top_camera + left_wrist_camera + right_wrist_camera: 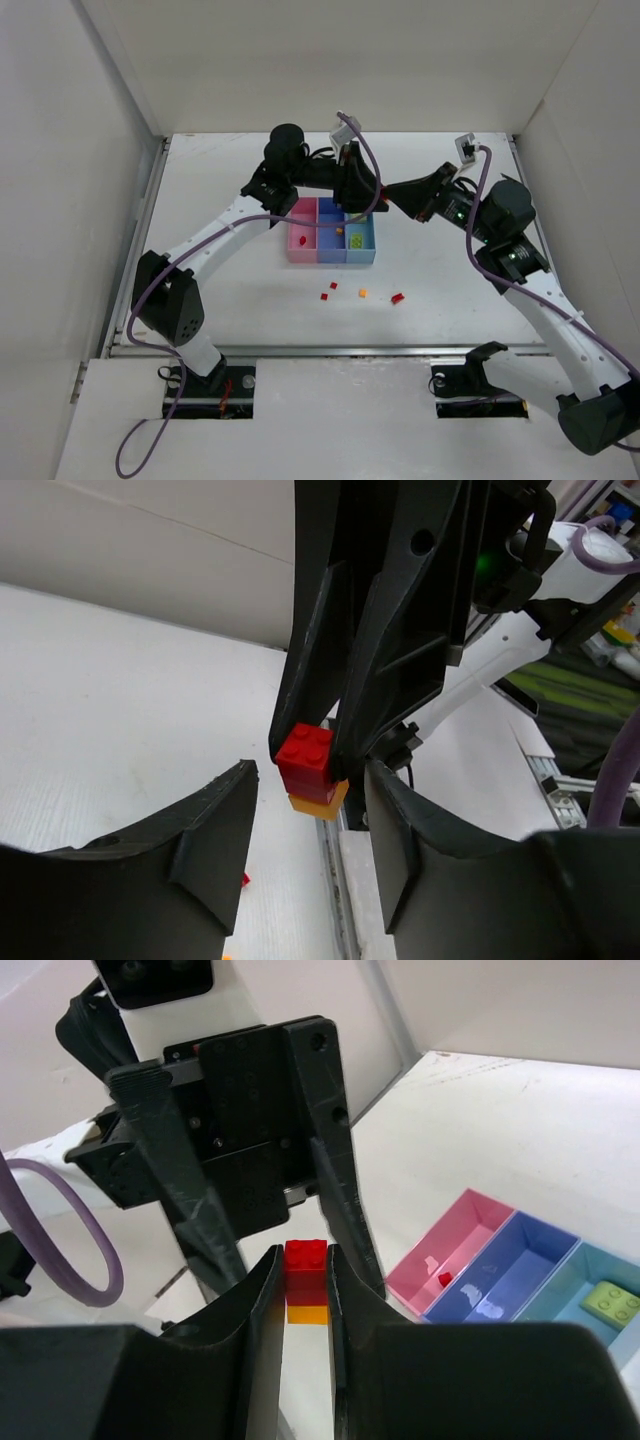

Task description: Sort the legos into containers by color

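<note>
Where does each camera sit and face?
Top external: overhead and behind, looking down on left arm, right arm and joined pink, violet, light-blue plastic bins.
Left wrist: looks past open left fingers at right fingers.
Right wrist: looks past right fingers at left fingers.
Shared: both wrists see the red-on-orange plastic brick stack.

Containers (pixel 331 259) sit mid-worktop toward the far edge, loose legos (pixel 361 293) before them. Left gripper (pixel 310 772) and right gripper (pixel 303 1258) meet, seemingly over the row's right end, brick stack (pixel 306 1298) between.
</note>
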Robot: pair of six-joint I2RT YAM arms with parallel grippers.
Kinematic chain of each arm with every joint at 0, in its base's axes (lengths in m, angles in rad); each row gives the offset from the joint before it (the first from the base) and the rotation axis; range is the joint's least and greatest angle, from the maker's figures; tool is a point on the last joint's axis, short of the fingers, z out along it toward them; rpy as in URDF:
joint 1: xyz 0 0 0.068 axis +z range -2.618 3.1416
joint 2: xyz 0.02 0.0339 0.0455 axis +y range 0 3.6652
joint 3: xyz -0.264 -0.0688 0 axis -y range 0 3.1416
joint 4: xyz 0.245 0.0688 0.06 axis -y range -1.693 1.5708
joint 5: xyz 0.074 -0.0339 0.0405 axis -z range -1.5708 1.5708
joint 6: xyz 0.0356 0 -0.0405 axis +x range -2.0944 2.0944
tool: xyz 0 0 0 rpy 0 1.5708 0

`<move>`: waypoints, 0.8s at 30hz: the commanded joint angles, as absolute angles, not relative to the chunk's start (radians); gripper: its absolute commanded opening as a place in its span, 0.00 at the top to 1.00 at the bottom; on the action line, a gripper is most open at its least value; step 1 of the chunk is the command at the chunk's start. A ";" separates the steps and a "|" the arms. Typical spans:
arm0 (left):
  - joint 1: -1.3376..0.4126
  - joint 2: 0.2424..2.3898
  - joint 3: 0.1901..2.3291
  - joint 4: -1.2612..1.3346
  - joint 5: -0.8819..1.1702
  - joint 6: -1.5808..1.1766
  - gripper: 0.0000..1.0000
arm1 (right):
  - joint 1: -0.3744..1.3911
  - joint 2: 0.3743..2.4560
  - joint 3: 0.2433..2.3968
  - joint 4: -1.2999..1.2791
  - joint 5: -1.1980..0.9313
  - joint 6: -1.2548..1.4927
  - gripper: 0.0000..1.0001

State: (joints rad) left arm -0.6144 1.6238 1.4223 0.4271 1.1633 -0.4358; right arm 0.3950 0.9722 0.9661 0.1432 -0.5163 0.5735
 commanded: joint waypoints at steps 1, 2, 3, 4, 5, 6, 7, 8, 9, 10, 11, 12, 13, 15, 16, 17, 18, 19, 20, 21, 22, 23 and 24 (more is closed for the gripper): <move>-0.618 1.603 1.450 0.482 1.207 -0.448 0.51 | 0.405 0.945 1.006 0.209 -0.497 0.574 1.00; -0.618 1.603 1.450 0.482 1.207 -0.457 0.47 | 0.405 0.945 1.006 0.209 -0.497 0.565 1.00; -0.618 1.603 1.450 0.482 1.207 -0.457 0.42 | 0.405 0.945 1.006 0.209 -0.497 0.565 1.00; -0.618 1.594 1.450 0.482 1.207 -0.457 0.42 | 0.405 0.945 1.015 0.209 -0.497 0.565 1.00; -0.618 1.594 1.450 0.482 1.207 -0.457 0.41 | 0.405 0.945 1.015 0.209 -0.497 0.565 1.00; -0.618 1.594 1.450 0.482 1.207 -0.457 0.41 | 0.405 0.945 1.015 0.209 -0.497 0.565 1.00; -0.618 1.594 1.450 0.482 1.207 -0.457 0.44 | 0.405 0.945 1.015 0.209 -0.497 0.565 1.00; -0.618 1.594 1.450 0.482 1.207 -0.466 0.48 | 0.405 0.945 1.015 0.209 -0.497 0.565 1.00; -0.618 1.594 1.450 0.482 1.207 -0.466 0.52 | 0.405 0.945 1.015 0.209 -0.497 0.565 1.00; -0.618 1.594 1.450 0.482 1.207 -0.475 0.55 | 0.405 0.945 1.015 0.209 -0.497 0.565 1.00; -0.618 1.594 1.450 0.482 1.195 -0.476 0.59 | 0.405 0.945 1.015 0.209 -0.497 0.565 1.00; -0.618 1.594 1.450 0.482 1.195 -0.476 0.61 | 0.405 0.945 1.015 0.209 -0.506 0.565 1.00; -0.618 1.594 1.450 0.482 1.183 -0.486 0.63 | 0.405 0.945 1.015 0.209 -0.506 0.565 1.00; -0.618 1.594 1.459 0.482 1.183 -0.486 0.68 | 0.405 0.945 1.015 0.209 -0.506 0.565 1.00; -0.618 1.594 1.459 0.482 1.174 -0.486 0.72 | 0.405 0.945 1.015 0.209 -0.506 0.565 1.00; -0.618 1.603 1.459 0.482 1.173 -0.486 0.76 | 0.405 0.945 1.015 0.209 -0.506 0.565 1.00; -0.618 1.603 1.459 0.482 1.173 -0.497 0.82 | 0.405 0.945 1.015 0.209 -0.506 0.565 1.00; -0.618 1.603 1.459 0.482 1.173 -0.497 0.89 | 0.405 0.945 1.015 0.209 -0.506 0.565 1.00; -0.618 1.603 1.459 0.482 1.173 -0.497 1.00 | 0.405 0.945 1.015 0.209 -0.506 0.565 1.00; -0.618 1.603 1.459 0.482 1.173 -0.506 1.00 | 0.405 0.945 1.015 0.209 -0.506 0.565 1.00; -0.618 1.603 1.447 0.482 1.173 -0.506 1.00 | 0.405 0.945 1.015 0.209 -0.496 0.565 1.00; -0.618 1.603 1.447 0.482 1.184 -0.506 1.00 | 0.405 0.934 1.015 0.209 -0.495 0.565 1.00; -0.618 1.592 1.433 0.482 1.184 -0.506 1.00 | 0.405 0.934 1.015 0.209 -0.467 0.565 1.00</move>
State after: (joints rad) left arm -0.6144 1.6238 1.4220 0.4297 1.1690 -0.4969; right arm 0.3950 0.9638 0.9730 0.1432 -0.4953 0.5724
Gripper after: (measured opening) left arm 0.187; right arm 0.232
